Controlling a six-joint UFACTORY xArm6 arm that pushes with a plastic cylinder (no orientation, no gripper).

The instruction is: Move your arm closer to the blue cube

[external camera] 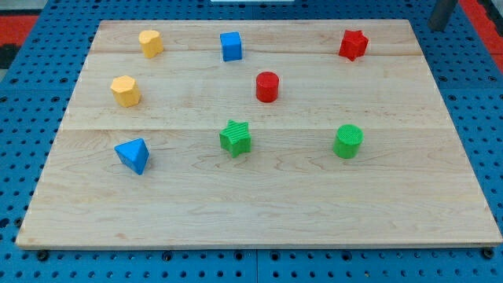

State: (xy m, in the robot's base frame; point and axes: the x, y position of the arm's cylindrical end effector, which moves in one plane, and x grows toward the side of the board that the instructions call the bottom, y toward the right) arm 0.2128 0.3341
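The blue cube [230,45] stands near the board's top edge, a little left of centre. My rod enters at the view's top right corner, and my tip [438,28] sits just past the board's top right corner, over the blue pegboard. It is far to the right of the blue cube. The nearest block to it is the red star [353,44], to its left. The tip touches no block.
On the wooden board [259,212] there are a yellow hexagonal block [150,42] [125,90], a yellow heart-shaped block, a red cylinder [267,86], a green star [235,137], a green cylinder [347,141] and a blue pyramid-like block [133,154]. Blue pegboard [23,94] surrounds the board.
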